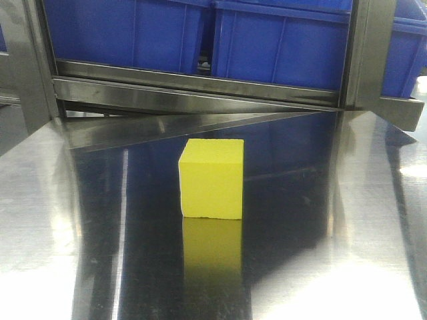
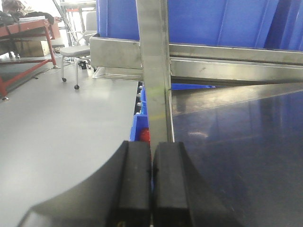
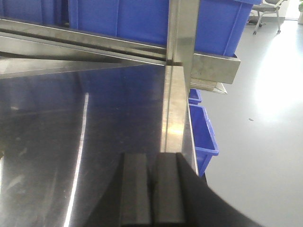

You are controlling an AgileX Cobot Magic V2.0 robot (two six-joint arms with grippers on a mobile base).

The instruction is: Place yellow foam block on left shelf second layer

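Left gripper [image 2: 151, 189] and right gripper [image 3: 152, 189] are both clenched, empty; the yellow foam block [image 1: 211, 179] rests on the steel surface [image 1: 347, 220] between them, outside both wrist views; neither arm looks nearer.

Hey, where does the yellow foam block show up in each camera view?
Exterior front-facing: the yellow foam block stands at centre frame on the steel table.
Left wrist-mounted: not in it.
Right wrist-mounted: not in it.
Shared landmark: the blue bins, which run along the top of all three views.
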